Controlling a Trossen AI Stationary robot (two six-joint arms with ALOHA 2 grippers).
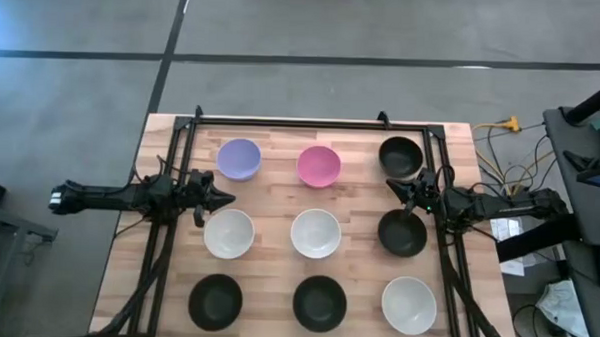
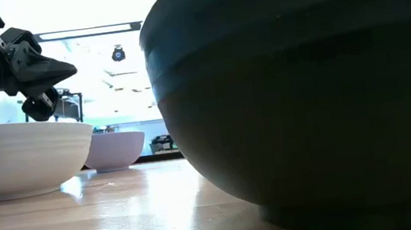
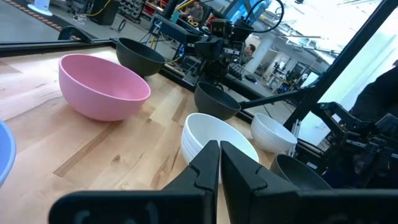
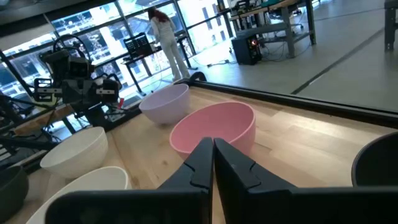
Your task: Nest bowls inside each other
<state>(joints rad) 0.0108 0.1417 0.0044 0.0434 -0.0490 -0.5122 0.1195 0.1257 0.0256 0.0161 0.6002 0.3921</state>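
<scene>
Several small round bowls stand apart on their bases in three rows on the wooden table (image 1: 279,203). The far row has a lavender bowl (image 1: 238,158), a pink bowl (image 1: 318,166) and a black bowl (image 1: 401,155). In the middle row are two white bowls (image 1: 228,233) (image 1: 316,233) and a black bowl (image 1: 402,233). The near row holds two black bowls (image 1: 215,300) (image 1: 319,302) and a white bowl (image 1: 408,304). My left gripper (image 1: 227,198) hovers shut at the table's left side, level, above the table. My right gripper (image 1: 411,195) hovers shut at the right side, between the two black bowls there.
A black metal frame (image 1: 312,122) runs along the table's far edge and down both sides. Cables and equipment (image 1: 568,228) lie off the right edge. In the low view a black bowl (image 2: 305,95) fills the near foreground.
</scene>
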